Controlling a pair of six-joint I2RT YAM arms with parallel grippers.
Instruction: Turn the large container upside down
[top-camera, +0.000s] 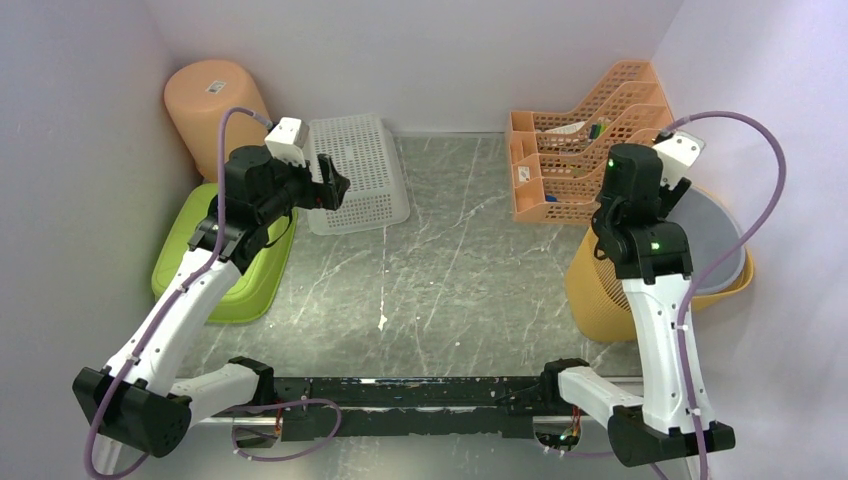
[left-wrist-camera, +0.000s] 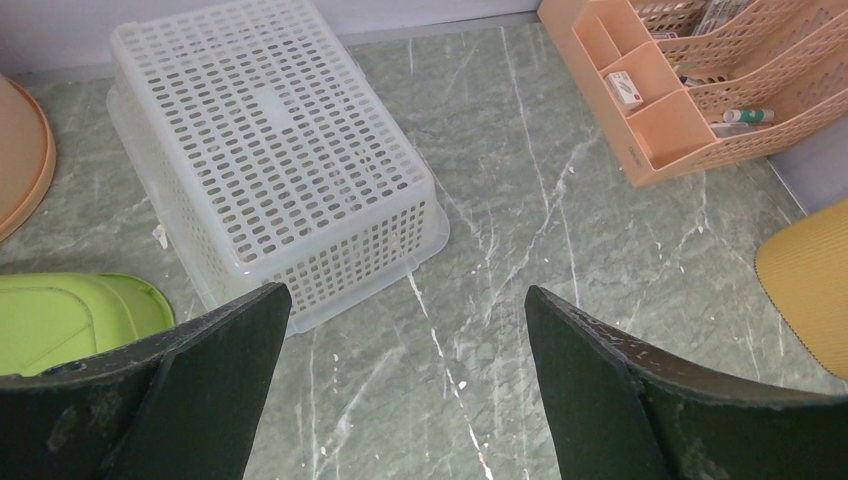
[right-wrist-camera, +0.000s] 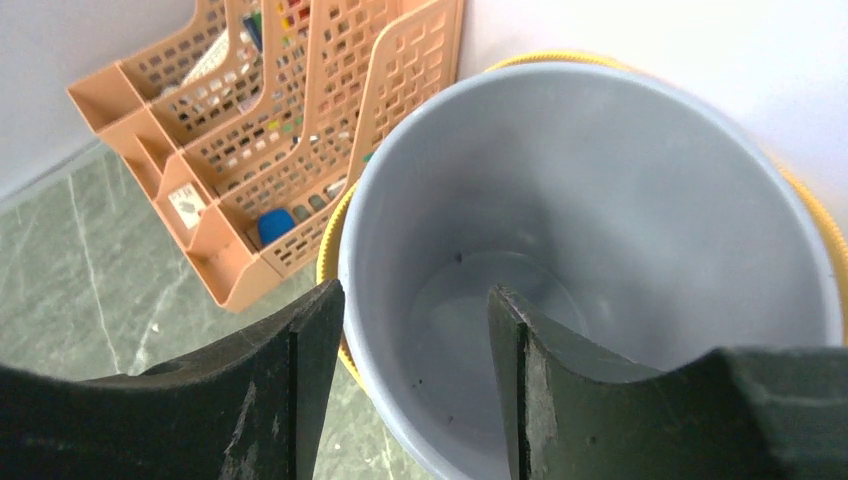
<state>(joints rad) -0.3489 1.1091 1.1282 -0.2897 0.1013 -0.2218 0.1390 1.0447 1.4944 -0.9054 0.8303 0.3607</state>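
A large grey bucket (top-camera: 712, 240) stands upright with its mouth up, nested inside a yellow ribbed basket (top-camera: 600, 300) at the right wall. In the right wrist view the bucket (right-wrist-camera: 620, 200) is empty. My right gripper (right-wrist-camera: 415, 330) is open and straddles the bucket's near left rim, one finger outside the wall and one inside; the jaws are not closed on it. My left gripper (left-wrist-camera: 408, 310) is open and empty, above the marble table beside a white perforated basket (left-wrist-camera: 270, 150) that lies bottom up.
An orange desk organizer (top-camera: 580, 150) with small items stands at the back right, close to the bucket. A peach bin (top-camera: 210, 100) stands bottom up at the back left. A green tub (top-camera: 225, 270) lies under the left arm. Walls close in left, right and back.
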